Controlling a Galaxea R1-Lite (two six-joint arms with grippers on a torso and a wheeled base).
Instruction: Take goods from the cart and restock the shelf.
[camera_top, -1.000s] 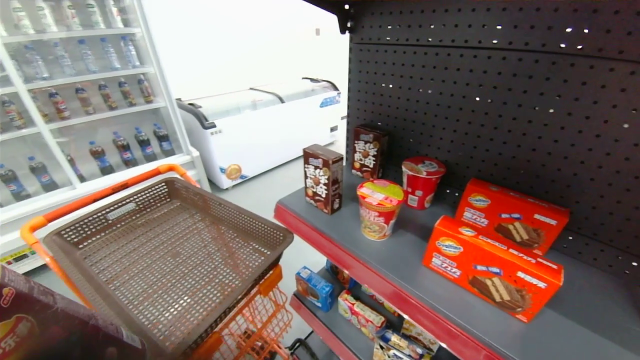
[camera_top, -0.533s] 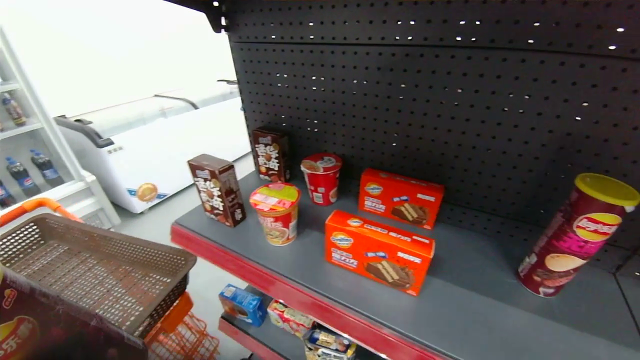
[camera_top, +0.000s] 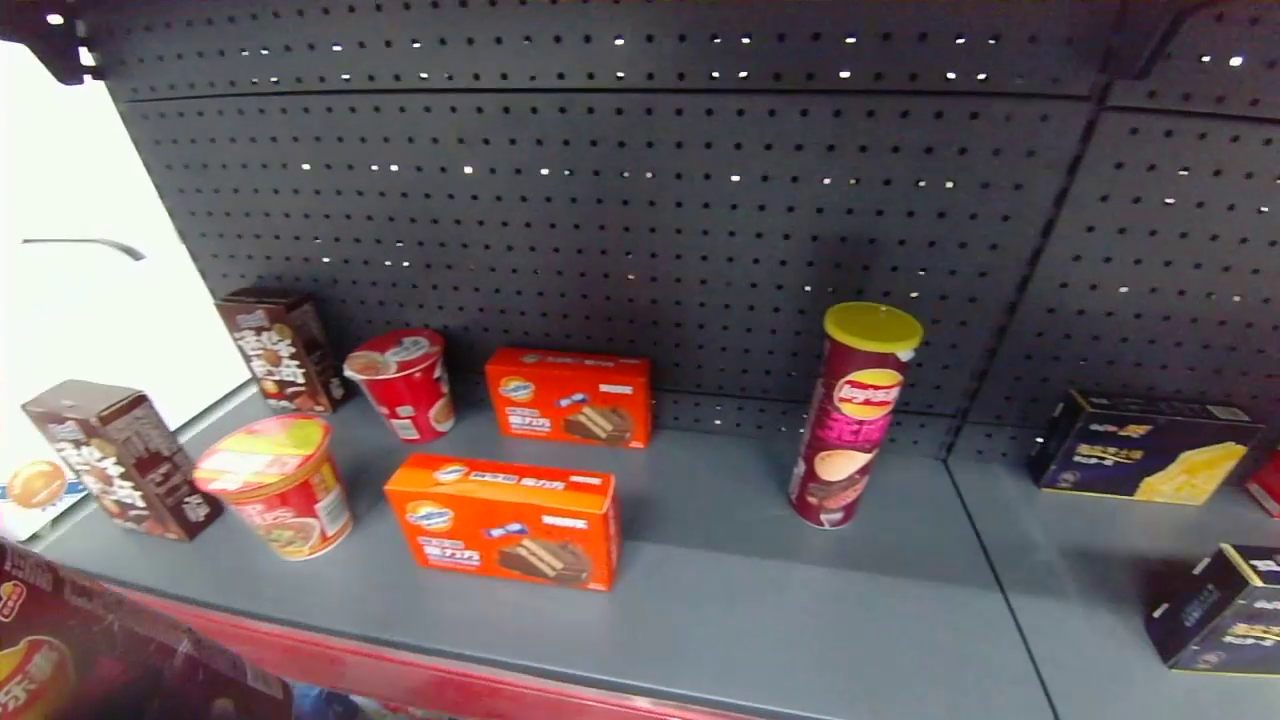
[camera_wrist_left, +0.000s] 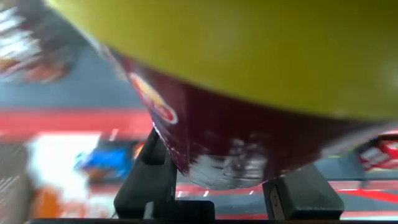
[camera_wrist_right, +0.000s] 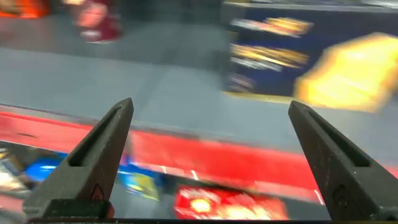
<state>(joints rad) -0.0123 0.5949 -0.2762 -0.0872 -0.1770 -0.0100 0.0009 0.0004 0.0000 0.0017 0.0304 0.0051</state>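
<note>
**Restocking, shelf approach.** Left gripper (camera_wrist_left: 224, 183) clamps a maroon can (camera_wrist_left: 236, 124) — at the head view's lower left corner, before the shelf (camera_top: 760, 610) and its red edge (camera_top: 420, 680). Right gripper (camera_wrist_right: 211, 106) spread wide. The shelf holds boxes (camera_top: 505, 520), cups (camera_top: 275, 485) and a second can (camera_top: 850, 420) — bare board lies lower centre.

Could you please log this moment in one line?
left gripper: jaws shut on maroon cylindrical chip can with yellow lid | right gripper: jaws open, empty | grey shelf: matching can upright
</note>
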